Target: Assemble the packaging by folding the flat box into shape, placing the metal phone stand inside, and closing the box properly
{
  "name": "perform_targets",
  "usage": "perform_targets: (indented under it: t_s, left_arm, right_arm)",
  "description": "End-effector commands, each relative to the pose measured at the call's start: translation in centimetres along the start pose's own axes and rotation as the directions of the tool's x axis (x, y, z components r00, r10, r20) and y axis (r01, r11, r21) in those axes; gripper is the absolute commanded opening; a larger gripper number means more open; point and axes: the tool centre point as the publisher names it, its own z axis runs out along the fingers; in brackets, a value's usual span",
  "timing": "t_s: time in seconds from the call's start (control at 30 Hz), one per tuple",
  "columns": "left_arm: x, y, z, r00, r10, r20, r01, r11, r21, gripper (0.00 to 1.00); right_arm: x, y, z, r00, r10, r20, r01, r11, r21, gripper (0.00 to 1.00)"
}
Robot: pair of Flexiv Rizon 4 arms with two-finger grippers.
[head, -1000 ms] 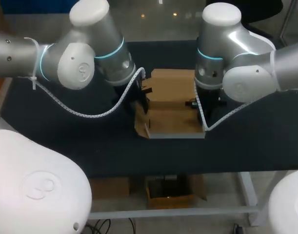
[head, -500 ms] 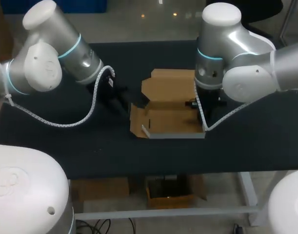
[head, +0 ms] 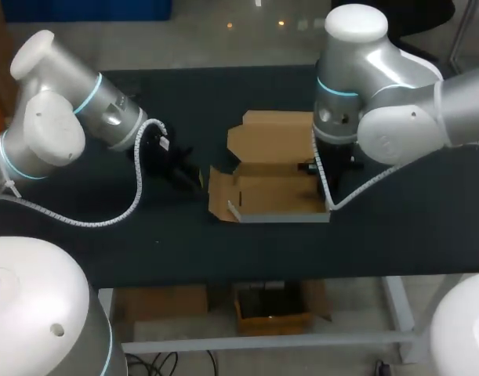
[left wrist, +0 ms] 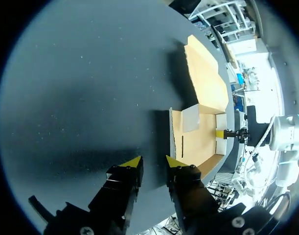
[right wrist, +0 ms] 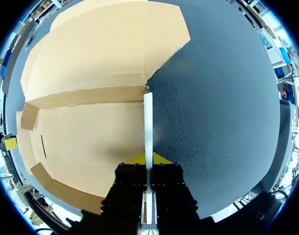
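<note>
The half-folded box (head: pixel 270 168) lies open near the tabletop's (head: pixel 184 243) middle; the right claw (right wrist: pixel 148 159) is clenched on its right wall (right wrist: pixel 148 117) — likely to keep it upright; the left claw (left wrist: pixel 153 164) hangs released, empty, just off the box's left side; no stand shows.

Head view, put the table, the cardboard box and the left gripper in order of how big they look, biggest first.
1. table, largest by far.
2. cardboard box.
3. left gripper, dark against the table so its outline is vague, yet plainly smaller than the box.
</note>
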Motion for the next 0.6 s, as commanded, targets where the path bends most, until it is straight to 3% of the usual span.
perform_targets:
  t_s: [0.03, 0.43, 0.6]
  left_arm:
    - [-0.5, -0.2, 1.1, 0.999, 0.001, -0.040, -0.001, 1.000, -0.002, 0.30]
    - [2.2, 0.4, 3.5, 0.982, 0.063, -0.179, -0.073, 0.996, -0.048, 0.35]
    - [3.7, 0.6, 3.5, 0.977, 0.088, -0.193, -0.097, 0.995, -0.034, 0.37]
  right_arm:
    - [0.1, 0.0, 0.0, 1.000, 0.001, 0.003, -0.001, 1.000, 0.002, 0.00]
    - [0.1, 0.0, 0.0, 1.000, 0.001, 0.003, -0.001, 1.000, 0.002, 0.00]
    - [0.1, 0.0, 0.0, 1.000, 0.001, 0.003, -0.001, 1.000, 0.002, 0.00]
